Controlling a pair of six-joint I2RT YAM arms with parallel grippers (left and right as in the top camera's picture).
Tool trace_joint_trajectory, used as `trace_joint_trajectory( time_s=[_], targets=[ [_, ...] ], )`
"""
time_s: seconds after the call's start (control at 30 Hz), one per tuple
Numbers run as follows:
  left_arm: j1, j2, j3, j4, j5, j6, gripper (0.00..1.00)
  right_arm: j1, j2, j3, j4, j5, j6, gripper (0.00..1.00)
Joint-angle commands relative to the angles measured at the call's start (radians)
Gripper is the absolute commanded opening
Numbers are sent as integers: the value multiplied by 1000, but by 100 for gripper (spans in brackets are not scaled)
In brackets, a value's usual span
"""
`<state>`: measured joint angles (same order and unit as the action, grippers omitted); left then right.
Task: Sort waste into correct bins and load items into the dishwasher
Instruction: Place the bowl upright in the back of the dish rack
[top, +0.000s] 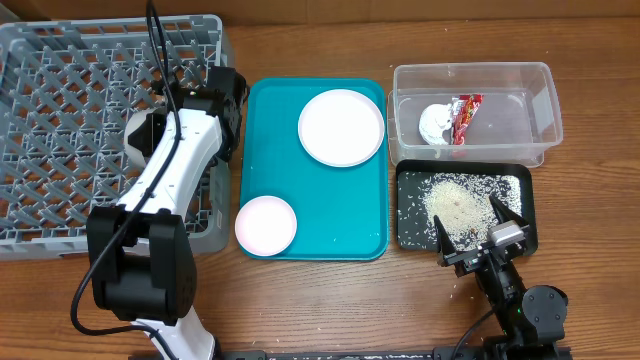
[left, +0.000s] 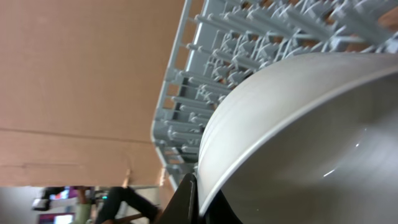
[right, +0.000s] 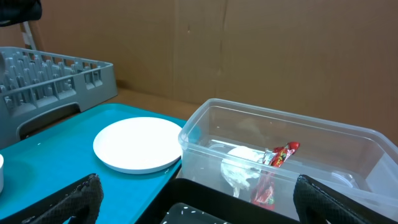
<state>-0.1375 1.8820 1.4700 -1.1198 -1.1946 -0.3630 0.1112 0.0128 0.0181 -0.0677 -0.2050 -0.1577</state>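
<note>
Over the right half of the dish rack (top: 60, 120): white bowl (top: 137, 142) held tilted above the lattice, left fingers (left: 185, 202) closed on its rim in a narrow pinch at one spot. Right fingers (right: 79, 198) spread wide and empty, well above the black tray (top: 410, 238) of rice grains (top: 462, 203). Likely faults on the left: slip or swing of the bowl in so small a pinch; knock of the rim against the pegs (left: 249, 56) during lowering; bowl dropped flat across the lattice instead of seated between pegs after release at a poor angle. Likely fault on the right: rice scattered onto the surface (top: 590, 300) by any sweep of the open fingers through the tray. Overhead view alone: whole pink bowl (top: 265, 224) lying on the teal tray (top: 372, 215), full spread of the rice, held bowl largely hidden under the arm (top: 175, 165). Left wrist view alone: finger contact at the rim and pegs close behind the bowl. Right wrist view alone: a side look at wrapper (right: 273, 171) and napkin (right: 239, 171) inside the clear tub (right: 292, 124). No chopsticks in any view
</note>
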Motion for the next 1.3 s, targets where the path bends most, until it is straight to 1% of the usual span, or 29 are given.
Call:
trace_joint_trajectory(
  time_s=[0.0, 0.13, 0.43, 0.6, 0.83, 1.03, 1.27],
  targets=[
    [-1, 11, -29, -45, 2, 9, 4, 2, -10, -10, 6, 2, 3, 100],
    [-9, 11, -29, -46, 16, 6, 4, 2, -10, -10, 6, 2, 3, 100],
    [-14, 11, -29, -48, 195, -80, 4, 2, -10, -10, 6, 2, 3, 100],
    [-14, 11, -29, -55, 333, -90, 4, 2, -10, -10, 6, 2, 4, 100],
    [-14, 11, -29, -97, 411, -90, 4, 2, -10, -10, 6, 2, 3, 100],
    [-14, 9, -7, -182, 394, -90, 4, 2, -10, -10, 6, 2, 3, 100],
    [-13, 3, 57, -307, 117, -91, 4, 2, -10, -10, 6, 2, 3, 100]
  ],
)
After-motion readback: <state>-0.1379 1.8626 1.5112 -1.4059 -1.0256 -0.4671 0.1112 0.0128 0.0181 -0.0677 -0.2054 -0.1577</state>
